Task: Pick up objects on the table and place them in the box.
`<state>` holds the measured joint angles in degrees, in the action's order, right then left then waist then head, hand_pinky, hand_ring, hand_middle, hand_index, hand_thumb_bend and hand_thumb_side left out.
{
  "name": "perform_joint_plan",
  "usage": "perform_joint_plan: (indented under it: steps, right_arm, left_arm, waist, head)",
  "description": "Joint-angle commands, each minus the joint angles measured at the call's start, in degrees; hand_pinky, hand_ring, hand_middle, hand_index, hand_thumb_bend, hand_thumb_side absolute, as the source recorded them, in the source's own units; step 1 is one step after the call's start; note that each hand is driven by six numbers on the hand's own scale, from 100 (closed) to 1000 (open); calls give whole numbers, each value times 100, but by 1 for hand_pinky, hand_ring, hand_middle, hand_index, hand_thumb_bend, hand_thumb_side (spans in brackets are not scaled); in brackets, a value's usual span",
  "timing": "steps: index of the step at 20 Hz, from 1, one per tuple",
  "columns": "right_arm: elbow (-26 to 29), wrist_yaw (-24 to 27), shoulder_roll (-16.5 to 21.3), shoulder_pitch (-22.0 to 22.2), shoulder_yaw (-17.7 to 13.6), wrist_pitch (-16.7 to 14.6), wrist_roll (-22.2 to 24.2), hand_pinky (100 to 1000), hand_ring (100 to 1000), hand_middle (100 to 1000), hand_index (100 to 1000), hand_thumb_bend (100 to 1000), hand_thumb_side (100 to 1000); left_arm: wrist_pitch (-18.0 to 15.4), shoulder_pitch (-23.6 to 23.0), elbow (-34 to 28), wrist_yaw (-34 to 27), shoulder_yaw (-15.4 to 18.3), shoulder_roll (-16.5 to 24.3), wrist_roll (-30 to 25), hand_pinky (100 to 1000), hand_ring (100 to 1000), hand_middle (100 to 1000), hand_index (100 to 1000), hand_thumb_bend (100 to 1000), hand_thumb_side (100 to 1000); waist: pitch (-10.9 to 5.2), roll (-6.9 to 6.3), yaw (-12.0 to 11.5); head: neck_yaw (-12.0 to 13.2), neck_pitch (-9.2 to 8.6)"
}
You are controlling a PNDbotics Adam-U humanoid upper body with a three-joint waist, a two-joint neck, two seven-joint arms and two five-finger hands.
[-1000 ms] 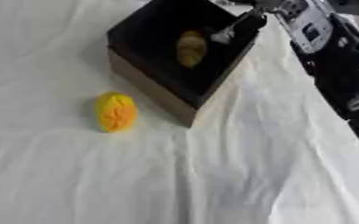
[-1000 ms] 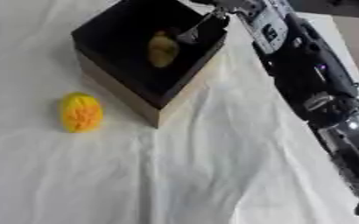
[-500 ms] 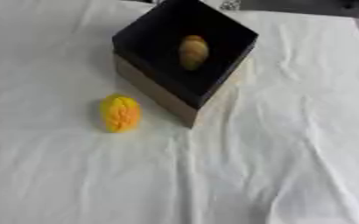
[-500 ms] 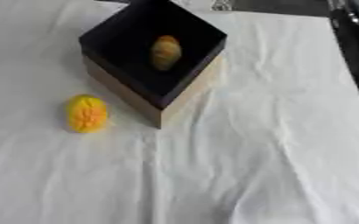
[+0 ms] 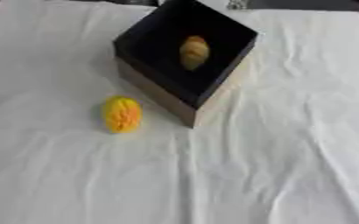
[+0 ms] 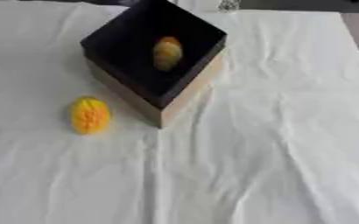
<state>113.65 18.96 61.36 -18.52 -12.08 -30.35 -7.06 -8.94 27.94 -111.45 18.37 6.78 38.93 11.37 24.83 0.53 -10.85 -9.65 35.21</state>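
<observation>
A: Left to right on the bench (image 5: pixel 290 175)?
B: Yellow ridged fruit (image 5: pixel 122 114) on the white cloth (image 5: pixel 75 183), just left of the box (image 5: pixel 158 94). Then the box, black inside, corner toward the camera, with a brownish-yellow fruit (image 5: pixel 194 52) lying in it.
A: Hands?
B: None in either view, so cannot tell whether spread or closed, nor place anything relative to them.

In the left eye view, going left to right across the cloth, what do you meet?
Yellow ridged object lying on the white cloth → box, open and dark inside → yellowish-brown object lying inside the box. No hand shows in this view.
</observation>
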Motion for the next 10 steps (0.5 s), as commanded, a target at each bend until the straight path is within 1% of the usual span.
perform_joint_plan:
  steps: [1, 3, 4, 5, 6, 9, 10]
  right_arm:
    - [94, -373, -12, 323, -249, -419, -308, 897, 870, 662, 868, 100, 100]
    - [94, -638, -140, 596, -312, -635, -481, 896, 870, 662, 869, 100, 100]
    - [94, -759, -202, 702, -328, -726, -564, 895, 870, 662, 869, 100, 100]
    - [94, -872, -262, 793, -343, -803, -644, 895, 869, 662, 869, 100, 100]
    - [94, -976, -316, 868, -353, -865, -721, 895, 869, 662, 869, 100, 100]
    - [94, -1207, -444, 1030, -370, -958, -929, 896, 867, 659, 868, 100, 100]
    - [94, -1255, -468, 1062, -369, -965, -984, 896, 867, 658, 867, 100, 100]
  left_arm:
    - [218, 128, 302, 502, -254, 839, -597, 852, 831, 771, 889, 301, 524]
    - [144, 231, 573, 723, -499, 1176, -1256, 857, 838, 790, 905, 299, 572]
    - [82, 302, 689, 809, -613, 1304, -1583, 862, 843, 794, 903, 336, 565]
    - [3, 386, 786, 889, -727, 1420, -1897, 866, 847, 799, 906, 361, 548]
    - [-93, 474, 861, 970, -831, 1511, -2182, 875, 854, 804, 909, 403, 511]
    - [-425, 740, 1013, 1173, -1136, 1683, -2941, 895, 867, 814, 918, 481, 466]
    - [-530, 817, 1044, 1209, -1215, 1705, -3133, 902, 872, 819, 921, 549, 449]
  waist:
    - [-157, -29, 45]
    - [-164, -62, 108]
    - [-171, -75, 139]
    - [-179, -86, 170]
    - [-185, -94, 199]
    - [-201, -117, 272]
    - [-205, -123, 284]
  head:
    - [62, -5]
    - [113, -1]
    - [127, 5]
    - [136, 14]
    - [144, 25]
    - [176, 48]
    - [184, 49]
